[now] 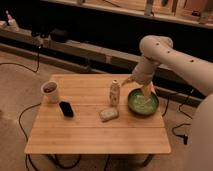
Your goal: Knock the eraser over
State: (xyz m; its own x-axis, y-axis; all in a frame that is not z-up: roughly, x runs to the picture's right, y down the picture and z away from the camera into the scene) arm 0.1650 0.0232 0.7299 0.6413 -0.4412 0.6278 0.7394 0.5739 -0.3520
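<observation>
The eraser is a small black block standing on the left part of the wooden table, just right of the white mug. My gripper hangs from the white arm at the right, over the green bowl, far from the eraser. A small pale bottle and a beige sponge-like block stand between the gripper and the eraser.
Cables run on the floor to the left of and under the table. A dark shelf or bench runs along the back behind the table. The table's right edge lies just past the bowl.
</observation>
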